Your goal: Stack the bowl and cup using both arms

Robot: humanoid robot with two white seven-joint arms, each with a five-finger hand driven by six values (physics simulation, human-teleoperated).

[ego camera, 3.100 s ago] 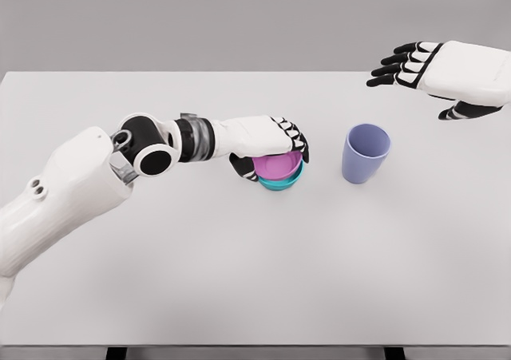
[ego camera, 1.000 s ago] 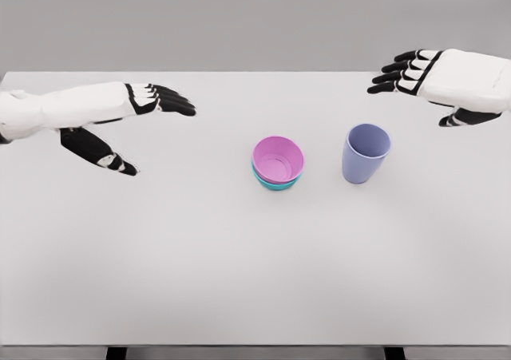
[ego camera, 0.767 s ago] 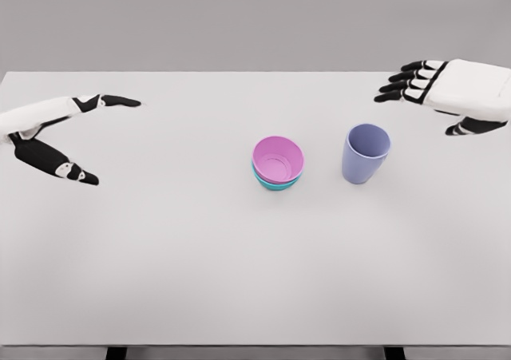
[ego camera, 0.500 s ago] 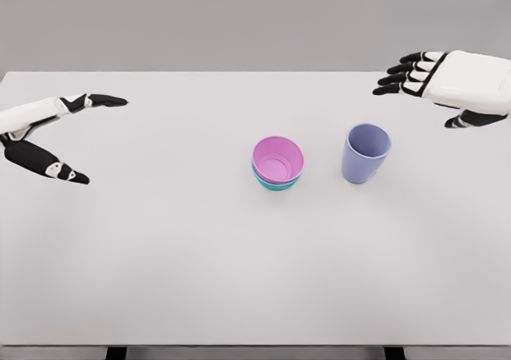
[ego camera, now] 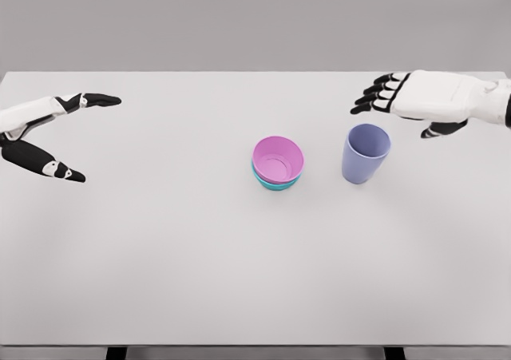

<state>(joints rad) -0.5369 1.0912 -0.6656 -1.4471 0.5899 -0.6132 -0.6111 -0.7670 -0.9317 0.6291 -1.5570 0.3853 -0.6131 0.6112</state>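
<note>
— Listing what you have on the table point(ego camera: 160, 280), item by item?

— Yes. Item one: pink bowl point(ego camera: 278, 159), round, glossy, open side up, tipped slightly toward you. You will find it near the middle of the white table, nested in item two.

— Item two?

— Teal bowl point(ego camera: 277, 184). You see only its lower wall and a crescent of rim under the pink one; the rest is hidden. The pair sits as one stack.

— And the cup point(ego camera: 366, 153)?

— Item three: lavender-blue, plain, no handle, tapering toward its base, upright, mouth open. You have it just to the right of the stack, apart from it, not touching.

— Hands?

— Right hand point(ego camera: 423, 99): white back, black fingers point(ego camera: 375, 92). It hovers above and behind the cup, palm down, fingers extended and slightly spread, thumb hanging below; it holds nothing, and you can see a gap between it and the cup's rim.

— Left hand point(ego camera: 36, 132)?

— At the far left edge, well away from the bowls. You see the black-tipped fingers stretched out and the thumb splayed wide below them, nothing between.
</note>
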